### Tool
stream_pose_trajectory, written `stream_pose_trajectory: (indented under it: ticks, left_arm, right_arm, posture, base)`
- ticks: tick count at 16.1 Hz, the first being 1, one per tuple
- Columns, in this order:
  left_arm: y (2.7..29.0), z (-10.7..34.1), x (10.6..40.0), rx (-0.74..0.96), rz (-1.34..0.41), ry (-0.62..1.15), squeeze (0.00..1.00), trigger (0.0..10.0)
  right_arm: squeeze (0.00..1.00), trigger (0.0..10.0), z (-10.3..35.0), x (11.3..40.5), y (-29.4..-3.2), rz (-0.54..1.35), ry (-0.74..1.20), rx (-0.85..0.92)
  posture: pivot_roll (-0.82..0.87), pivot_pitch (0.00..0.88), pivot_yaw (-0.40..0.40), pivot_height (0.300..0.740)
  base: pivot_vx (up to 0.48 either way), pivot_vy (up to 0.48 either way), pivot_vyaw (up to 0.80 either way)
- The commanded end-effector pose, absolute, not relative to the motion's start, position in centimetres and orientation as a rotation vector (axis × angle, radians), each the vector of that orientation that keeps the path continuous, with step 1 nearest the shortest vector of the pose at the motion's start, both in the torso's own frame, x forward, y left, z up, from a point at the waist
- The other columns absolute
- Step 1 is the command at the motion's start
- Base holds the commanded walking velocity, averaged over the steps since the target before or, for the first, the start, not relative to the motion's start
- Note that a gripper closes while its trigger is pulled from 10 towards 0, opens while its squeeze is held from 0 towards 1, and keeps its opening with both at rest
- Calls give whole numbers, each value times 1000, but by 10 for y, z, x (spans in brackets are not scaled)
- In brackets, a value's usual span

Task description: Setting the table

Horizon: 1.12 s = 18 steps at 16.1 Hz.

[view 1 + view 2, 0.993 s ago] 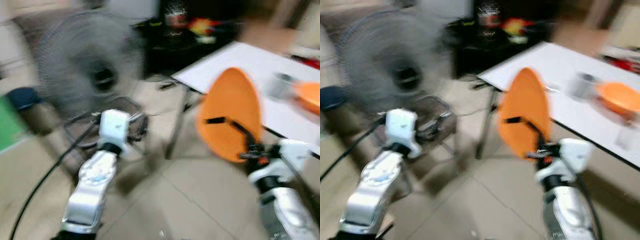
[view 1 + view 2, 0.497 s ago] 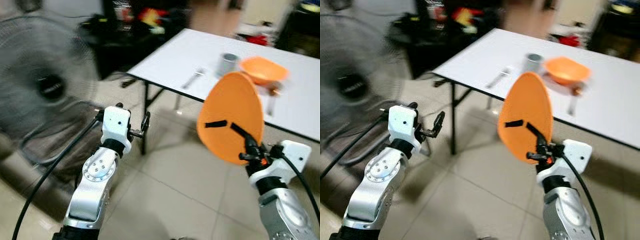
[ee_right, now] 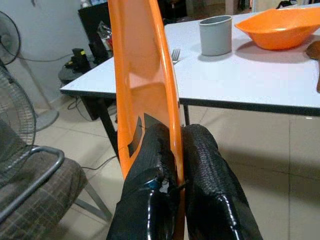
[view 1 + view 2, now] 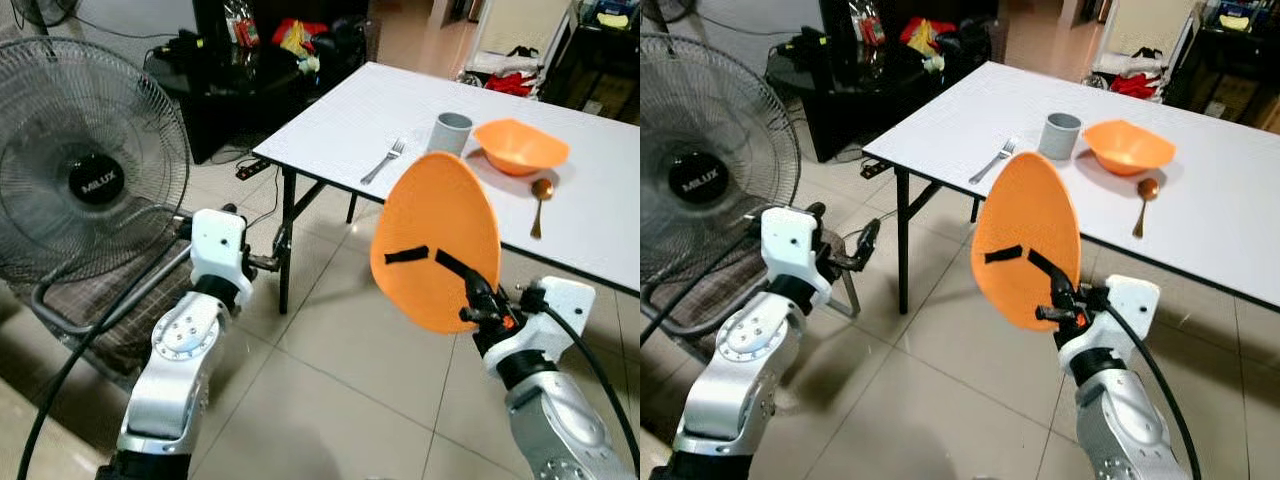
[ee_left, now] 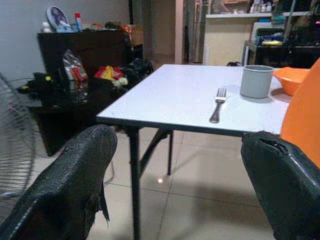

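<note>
Orange plate (image 4: 435,240) upright, rim pinched between right gripper (image 3: 179,155) jaws, left gripper (image 5: 175,165) jaws spread, empty

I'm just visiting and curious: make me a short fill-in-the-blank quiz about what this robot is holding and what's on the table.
The right gripper is shut on an orange ____.
On the white table, the fork lies beside a grey ____.
The spoon lies next to the orange ____.
The left gripper is ____.

Missing words: plate, cup, bowl, open

Pale tiled floor (image 4: 340,380), standing fan (image 4: 85,180), dark cabinet (image 4: 260,70) behind.
</note>
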<state>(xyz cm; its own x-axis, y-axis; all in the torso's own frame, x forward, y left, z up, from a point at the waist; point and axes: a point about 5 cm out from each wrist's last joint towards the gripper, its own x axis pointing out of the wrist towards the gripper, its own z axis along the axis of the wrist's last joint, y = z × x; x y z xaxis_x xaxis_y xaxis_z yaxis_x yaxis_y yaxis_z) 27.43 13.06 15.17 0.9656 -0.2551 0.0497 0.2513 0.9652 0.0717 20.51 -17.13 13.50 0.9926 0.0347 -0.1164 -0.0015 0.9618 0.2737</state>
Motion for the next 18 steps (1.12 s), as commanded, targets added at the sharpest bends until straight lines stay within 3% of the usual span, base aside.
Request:
stream_pose_trajectory:
  ticks: [1,5,18]
  left_arm:
    - [131,154,275,65,-264,-57,0,10000]
    - [131,153,275,68,-276,-56,0,10000]
    - [129,151,273,76,-310,-48,0,10000]
  right_arm:
    - [0,10000,145,209,-169,56,76,302]
    - [0,10000,145,211,-166,92,81,325]
    - [0,10000,144,210,-165,114,91,346]
  posture:
    - [-27,0,-35,740]
    - [-26,0,-35,740]
    - [-23,0,-37,740]
  base:
    - [330,0,-519]
    - [333,0,-791]
    - [331,0,0]
